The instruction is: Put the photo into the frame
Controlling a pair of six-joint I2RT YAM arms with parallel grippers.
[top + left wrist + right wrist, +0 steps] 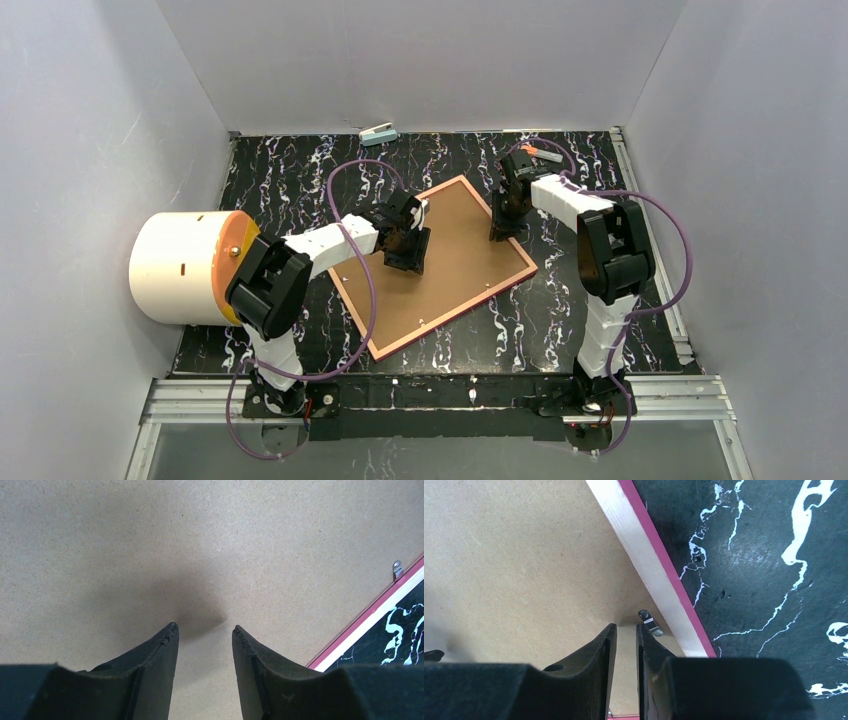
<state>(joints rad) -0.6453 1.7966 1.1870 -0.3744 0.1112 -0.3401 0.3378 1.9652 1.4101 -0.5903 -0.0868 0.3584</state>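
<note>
The frame (649,575) lies face down on the black marbled table (300,170), pale wood back up, so that the opening is reachable from above. The brown backing board (465,240) sits inside it and covers the whole opening. The photo is not visible in any view; it probably lies beneath the board, but this cannot be confirmed. The left gripper (204,626) points down at the middle of the board, jaws released with a clear gap and nothing between them. It seems placed to steady the board, though contact cannot be confirmed. The right gripper (626,625) stands at the frame's inner edge beside a metal tab (650,622), jaws drawn to a narrow slit with nothing seen between them, a position suited to turning that tab over the board. Count: two arms, two grippers, one frame, one board, and one tab in the left wrist view and two in the right. Also one white drum (180,265) and one pale blue object (379,133) at the far edge.
</note>
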